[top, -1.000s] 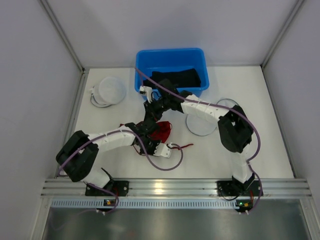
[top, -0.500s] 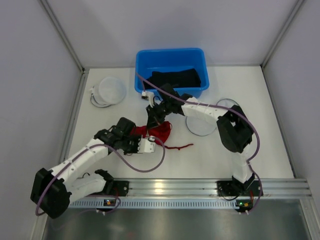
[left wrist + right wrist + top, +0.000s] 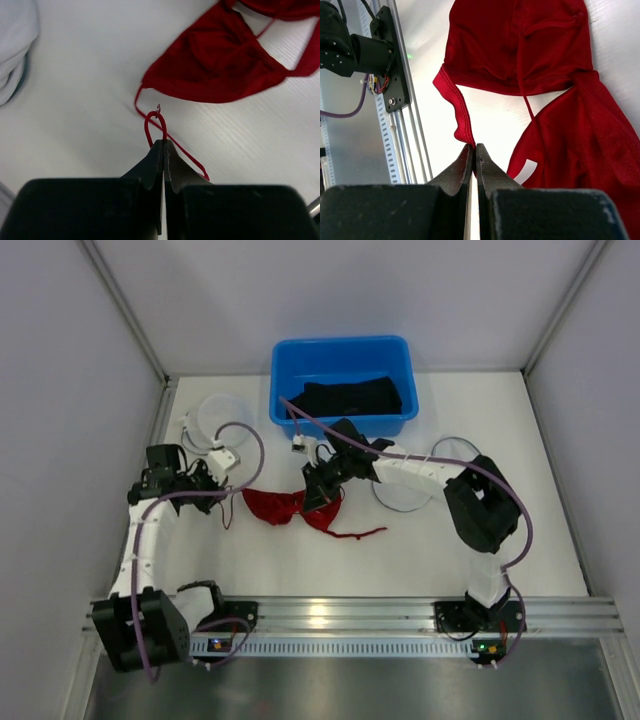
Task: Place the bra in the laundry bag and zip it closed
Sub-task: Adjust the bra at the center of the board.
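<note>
Looks like the pick-up step to me: the bra [image 3: 292,508] lies spread on the table [image 3: 430,550], front and middle, and it's not in the bag [image 3: 220,418] yet. The bag sits well apart at the back left. The left claw [image 3: 162,146] is clenched on just the thin strap [image 3: 155,122], with a skinny red loop poking out past the tips. The right claw [image 3: 473,149] is pinched tight on the hemmed edge band of a cup. The fabric's a soft, limp red knit with triangle cups, stringy straps trailing loose and a white tag showing. The bag looks like a round white mesh pouch, and I can't tell if its mouth is open. Next move, I reckon, needs both arms lifting together and heading left, gently, since that strap grip looks flimsy and the whole thing will sag. The zip's not done yet.
</note>
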Available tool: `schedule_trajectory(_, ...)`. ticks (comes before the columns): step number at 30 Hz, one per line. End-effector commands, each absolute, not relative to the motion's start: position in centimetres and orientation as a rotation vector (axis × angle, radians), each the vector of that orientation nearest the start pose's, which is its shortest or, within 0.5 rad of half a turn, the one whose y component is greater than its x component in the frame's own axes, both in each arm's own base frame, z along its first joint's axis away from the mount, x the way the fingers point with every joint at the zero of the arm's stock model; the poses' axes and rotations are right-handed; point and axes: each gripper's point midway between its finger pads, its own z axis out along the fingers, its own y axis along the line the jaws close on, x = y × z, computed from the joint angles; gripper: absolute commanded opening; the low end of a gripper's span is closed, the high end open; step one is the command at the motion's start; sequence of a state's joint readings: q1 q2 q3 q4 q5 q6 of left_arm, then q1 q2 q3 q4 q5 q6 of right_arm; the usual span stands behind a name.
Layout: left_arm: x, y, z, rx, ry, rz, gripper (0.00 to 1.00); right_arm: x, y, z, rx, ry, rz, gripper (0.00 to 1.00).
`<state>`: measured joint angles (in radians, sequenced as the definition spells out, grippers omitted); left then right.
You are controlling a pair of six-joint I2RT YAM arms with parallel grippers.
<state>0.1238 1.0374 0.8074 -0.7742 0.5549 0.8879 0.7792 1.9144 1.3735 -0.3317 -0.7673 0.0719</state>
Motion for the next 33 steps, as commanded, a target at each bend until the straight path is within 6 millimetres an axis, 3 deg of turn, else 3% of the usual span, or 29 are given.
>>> schedule_trajectory(1,28.2,-1.9,14.7,0.840,2.124,-0.330,0.00,22.2,41.6,14.5,-1.264,2.061,1.353,0.00)
schedule_trajectory(6,31.7,-0.3,14.1,0.665,2.175,-0.360,0.00,20.6,44.0,14.9,-1.365,1.992,1.341,0.00)
schedule_trajectory(8,33.3,0.5,13.5,0.606,2.199,-0.336,0.00,20.2,45.0,13.8,-1.444,1.989,1.295,0.00)
schedule_trajectory(9,33.4,0.5,12.8,0.586,2.222,-0.357,0.00,20.1,45.7,14.6,-1.468,1.938,1.283,0.00)
schedule_trajectory(10,34.8,1.4,13.2,0.572,2.202,-0.295,0.00,19.8,45.8,13.7,-1.500,1.963,1.269,0.00)
schedule_trajectory(11,35.5,1.8,12.2,0.532,2.232,-0.298,0.00,19.5,46.9,14.6,-1.551,1.892,1.253,0.00)
schedule_trajectory(13,37.6,2.8,12.8,0.505,2.212,-0.242,0.00,19.2,47.4,13.8,-1.607,1.893,1.208,0.00)
schedule_trajectory(14,38.3,3.4,11.7,0.474,2.247,-0.237,0.00,19.2,48.4,14.8,-1.659,1.804,1.180,0.00)
schedule_trajectory(16,39.6,3.9,11.8,0.464,2.244,-0.220,0.00,19.1,48.7,13.9,-1.753,1.762,1.109,0.00)
schedule_trajectory(17,39.9,4.2,11.5,0.458,2.250,-0.214,0.00,19.0,49.7,14.8,-1.782,1.704,1.089,0.00)
schedule_trajectory(18,40.2,4.2,10.6,0.453,2.268,-0.228,0.00,19.1,49.5,13.5,-1.825,1.728,1.052,0.00)
schedule_trajectory(20,40.7,4.2,10.5,0.462,2.265,-0.239,0.00,19.7,50.3,13.5,-1.899,1.628,0.980,0.00)
schedule_trajectory(21,40.8,4.1,10.0,0.459,2.276,-0.253,0.00,20.0,49.9,12.0,-1.942,1.650,0.932,0.00)
schedule_trajectory(22,40.8,4.1,9.9,0.454,2.279,-0.256,0.00,20.3,50.3,12.0,-1.980,1.588,0.894,0.00)
schedule_trajectory(29,39.7,3.8,8.1,0.451,2.302,-0.271,0.00,22.2,49.7,7.2,-2.076,1.557,0.722,0.00)
schedule_trajectory(33,38.5,3.6,6.7,0.428,2.342,-0.290,0.00,23.1,50.1,6.7,-2.106,1.449,0.664,0.03)
